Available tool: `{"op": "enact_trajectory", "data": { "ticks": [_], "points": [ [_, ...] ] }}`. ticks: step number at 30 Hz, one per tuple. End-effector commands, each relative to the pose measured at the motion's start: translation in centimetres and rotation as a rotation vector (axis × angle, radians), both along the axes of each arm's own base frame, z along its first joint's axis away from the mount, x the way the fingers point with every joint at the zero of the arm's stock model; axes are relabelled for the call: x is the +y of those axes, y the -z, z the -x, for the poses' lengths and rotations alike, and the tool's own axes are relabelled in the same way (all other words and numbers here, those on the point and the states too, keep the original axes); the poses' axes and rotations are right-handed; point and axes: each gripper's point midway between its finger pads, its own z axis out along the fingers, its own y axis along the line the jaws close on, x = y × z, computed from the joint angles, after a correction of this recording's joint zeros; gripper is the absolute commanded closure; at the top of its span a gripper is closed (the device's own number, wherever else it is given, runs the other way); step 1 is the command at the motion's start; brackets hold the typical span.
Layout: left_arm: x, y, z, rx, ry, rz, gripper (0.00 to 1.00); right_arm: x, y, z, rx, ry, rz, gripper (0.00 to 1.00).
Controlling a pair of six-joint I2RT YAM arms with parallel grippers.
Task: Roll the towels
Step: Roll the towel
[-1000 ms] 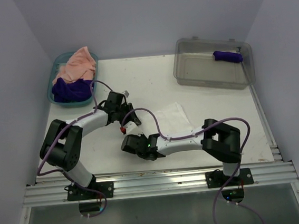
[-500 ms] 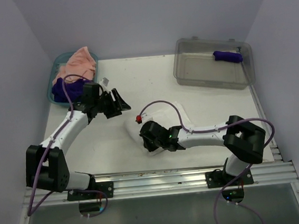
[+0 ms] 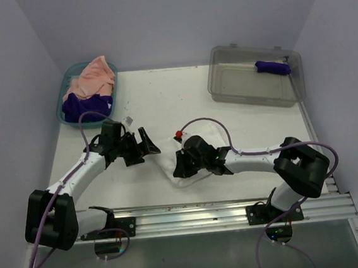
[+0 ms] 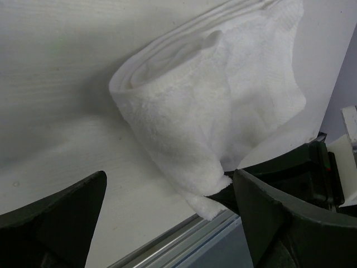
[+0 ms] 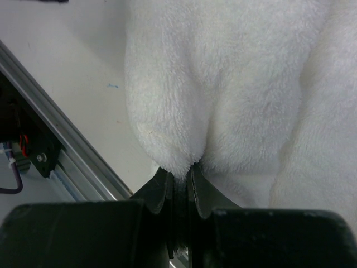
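The large white terry-cloth towel lies on the flat white table, folded in loose, broad layers and not yet rolled. Its layered end shows in the left wrist view, and a floppy tail trails off its near side, so the towel looks unfinished and untidy.

The black right gripper sits on the towel's near part, its jaws pinched narrowly on a fold of the white pile. The black left gripper hangs just to the left of the towel with its jaws spread wide, holding nothing and touching no cloth.

Well beyond the towel to the left stands a teal plastic basket. It holds a crumpled peach-pink cloth towel and a crumpled dark purple cloth towel, neither of them rolled. Well beyond the towel to the right, a clear grey plastic bin holds one compact dark purple towel roll.

By this showing, one towel is done. The white one is not yet rolled and needs rolling and moving, and the two in the basket are untouched.
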Motion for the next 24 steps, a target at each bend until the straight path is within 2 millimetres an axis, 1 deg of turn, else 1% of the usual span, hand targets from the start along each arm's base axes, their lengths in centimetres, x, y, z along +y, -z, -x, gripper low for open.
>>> {"op": "enact_trajectory", "data": {
  "ticks": [1, 4, 5, 6, 8, 12, 16, 18, 19, 20, 21, 22, 23, 24],
  "points": [
    [-2.0, -1.1, 0.0, -0.054, 0.051, 0.031, 0.0, 1.0, -1.7, 0.9, 0.028, -0.043, -0.092, 1.0],
    [-2.1, -0.2, -0.1, -0.036, 0.024, 0.027, 0.01, 0.8, -1.8, 1.0, 0.022, -0.046, -0.086, 1.0],
    [-2.1, 0.0, -0.5, -0.041, 0.01, 0.026, 0.01, 0.8, -1.8, 1.0, 0.02, -0.043, -0.084, 1.0],
    [-2.2, 0.7, -0.4, -0.02, 0.009, 0.029, 0.02, 0.7, -1.8, 0.9, 0.017, -0.041, -0.083, 1.0],
    [-2.4, 1.3, -0.9, -0.014, -0.013, 0.014, 0.05, 0.6, -1.9, 0.9, 0.013, -0.04, -0.082, 1.0],
    [-3.8, 2.9, -0.9, 0.017, -0.005, -0.004, 0.05, 0.3, -2.0, 1.0, 0.008, -0.038, -0.083, 1.0],
    [-4.4, 3.7, -1.6, 0.029, -0.034, 0.002, 0.09, -0.1, -1.5, 1.1, 0.006, -0.038, -0.063, 1.0],
    [-4.3, 4.2, -2.0, 0.038, -0.056, -0.015, 0.18, -0.3, -1.1, 1.1, 0.005, -0.039, -0.047, 1.0],
    [-4.3, 4.4, -2.0, 0.043, -0.056, -0.02, 0.28, -0.5, -1.1, 1.1, 0.002, -0.037, -0.041, 1.0],
    [-4.2, 4.6, -2.0, 0.049, -0.058, -0.023, 0.35, -0.7, -1.1, 1.1, -0.003, -0.039, -0.029, 1.0],
    [-4.3, 4.6, -2.0, 0.052, -0.059, -0.025, 0.44, -0.8, -1.3, 1.0, -0.011, -0.037, -0.024, 1.0],
    [-4.3, 4.8, -1.8, 0.064, -0.059, -0.025, 0.65, -0.9, -1.3, 0.9, -0.012, -0.029, -0.013, 1.0],
    [-4.2, 4.9, -1.5, 0.077, -0.058, -0.03, 0.74, -1.6, -1.2, 0.8, -0.01, -0.011, 0.03, 0.76],
    [-4.2, 4.9, -1.3, 0.083, -0.058, -0.03, 0.84, -1.0, -2.3, 0.6, -0.037, -0.019, 0.034, 0.65]
  ]
}}
